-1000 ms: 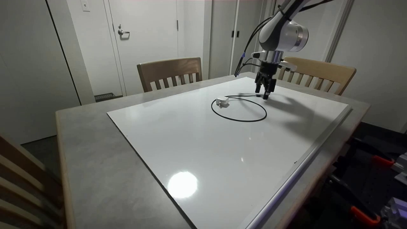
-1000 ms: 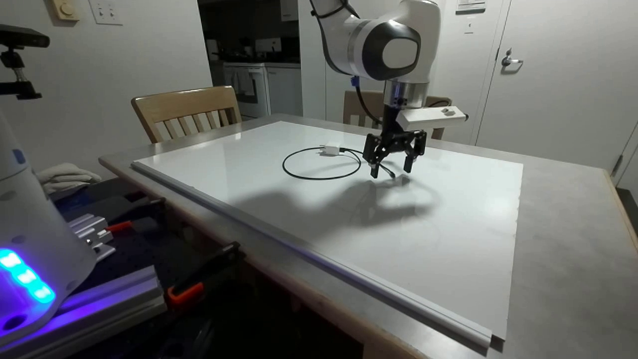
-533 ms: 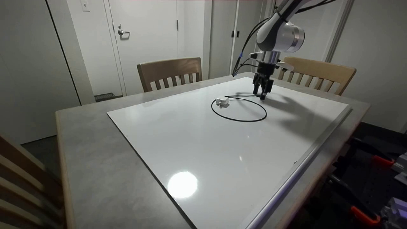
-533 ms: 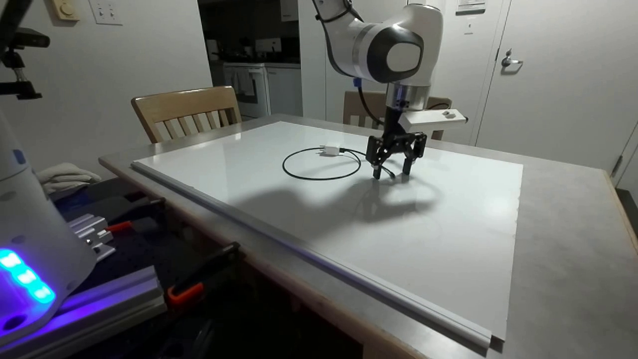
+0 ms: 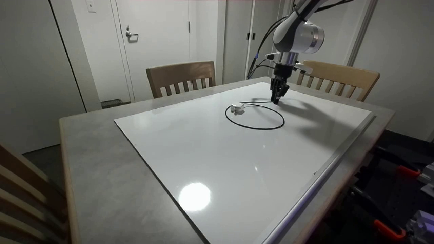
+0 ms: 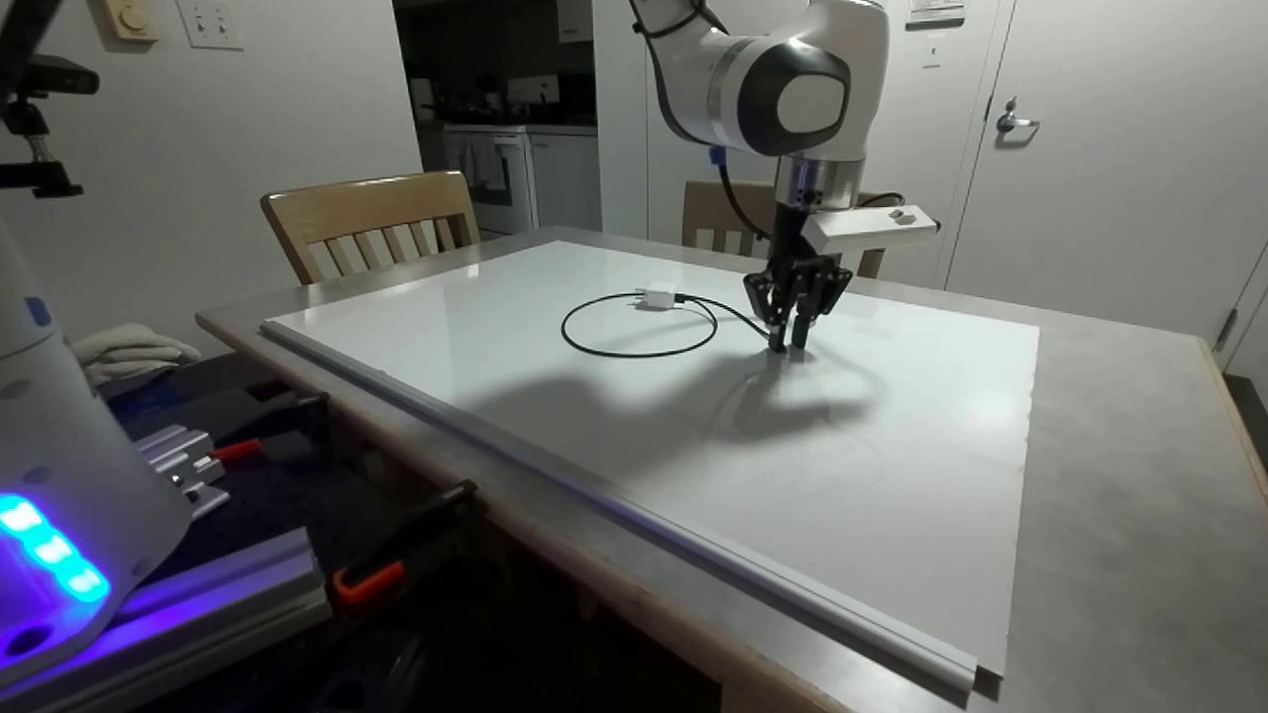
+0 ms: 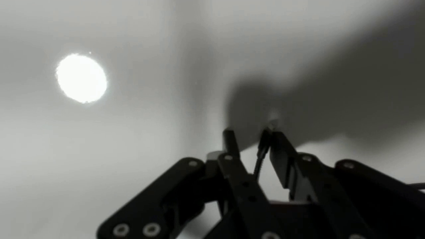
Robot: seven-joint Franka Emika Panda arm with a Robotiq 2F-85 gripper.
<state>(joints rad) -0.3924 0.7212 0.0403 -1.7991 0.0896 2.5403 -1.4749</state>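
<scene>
My black gripper (image 6: 788,345) points down at a white board (image 6: 842,495), its fingertips at or just above the surface. In the wrist view the gripper (image 7: 253,133) is partly closed, with a gap left between its fingers. The plug end (image 7: 264,139) of a black cable stands in that gap. It lies against or very near the right-hand fingertip, while the left-hand fingertip (image 7: 229,136) is apart from it. In both exterior views the cable (image 5: 261,129) makes a loop on the board beside the gripper, and its other end meets a white charger block (image 5: 237,107).
The board lies on a grey table (image 5: 101,176). A raised rail (image 6: 644,520) runs along one long edge of the board. Wooden chairs (image 5: 183,73) stand round the table. Orange-tipped clamps (image 6: 369,586) sit by the robot's base.
The gripper came down slightly, then its fingers moved much closer together around the cable's plug end. The cable loop and the charger block stay where they were.
</scene>
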